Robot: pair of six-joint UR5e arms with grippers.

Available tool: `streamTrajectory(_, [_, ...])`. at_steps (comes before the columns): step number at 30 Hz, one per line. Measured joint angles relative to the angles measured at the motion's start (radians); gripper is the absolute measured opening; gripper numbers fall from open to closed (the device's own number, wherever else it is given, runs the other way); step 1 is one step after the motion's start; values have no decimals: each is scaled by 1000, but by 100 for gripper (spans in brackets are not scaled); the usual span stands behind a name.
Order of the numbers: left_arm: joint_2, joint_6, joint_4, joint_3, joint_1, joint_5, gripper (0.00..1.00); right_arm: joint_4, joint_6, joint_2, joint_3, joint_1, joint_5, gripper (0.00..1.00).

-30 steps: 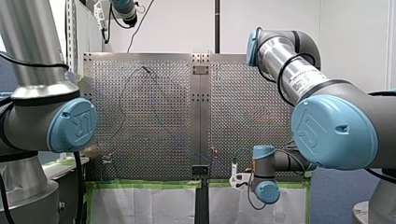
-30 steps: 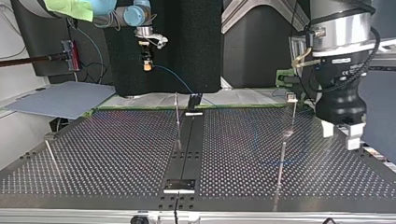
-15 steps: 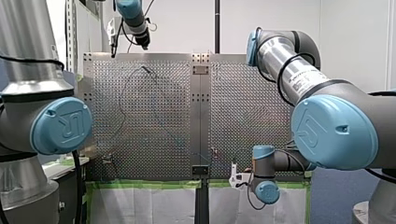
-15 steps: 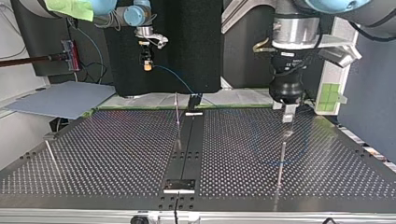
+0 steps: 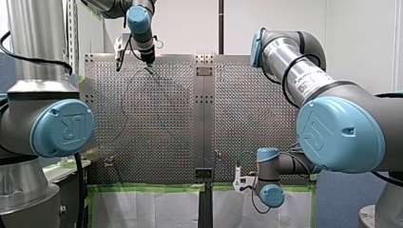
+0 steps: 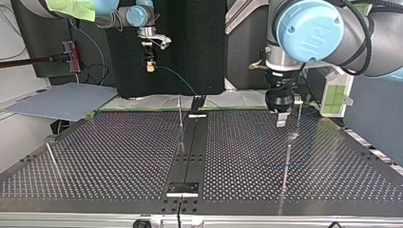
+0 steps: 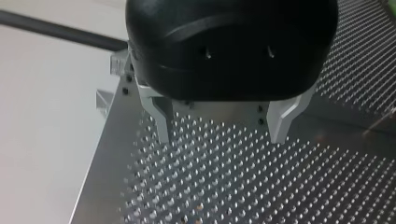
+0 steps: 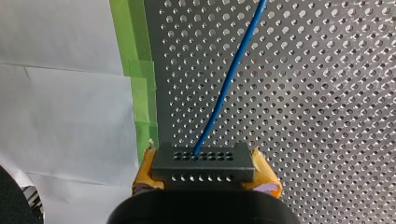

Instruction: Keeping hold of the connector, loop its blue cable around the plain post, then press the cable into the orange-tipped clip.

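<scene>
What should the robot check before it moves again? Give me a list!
1. My right claw is shut on the connector: ok.
2. The blue cable runs out of the connector unbroken: ok.
3. My left claw is open, with nothing between its fingers: ok.
4. The left claw is apart from the thin post beside it: cannot tell.
5. The cable is looped around a post: cannot tell, it is too faint on the table.
</scene>
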Motion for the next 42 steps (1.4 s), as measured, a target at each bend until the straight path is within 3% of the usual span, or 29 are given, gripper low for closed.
streamTrajectory(10, [-15,0,99,2,91,64,100,0,-1,0,0,0,0,0])
streamTrajectory(16, [-16,1,119,2,138,68,100,0,-1,0,0,0,0,0])
streamTrajectory(42, [-15,1,87,1,138,68,100,0,0,0,-3,0,0,0])
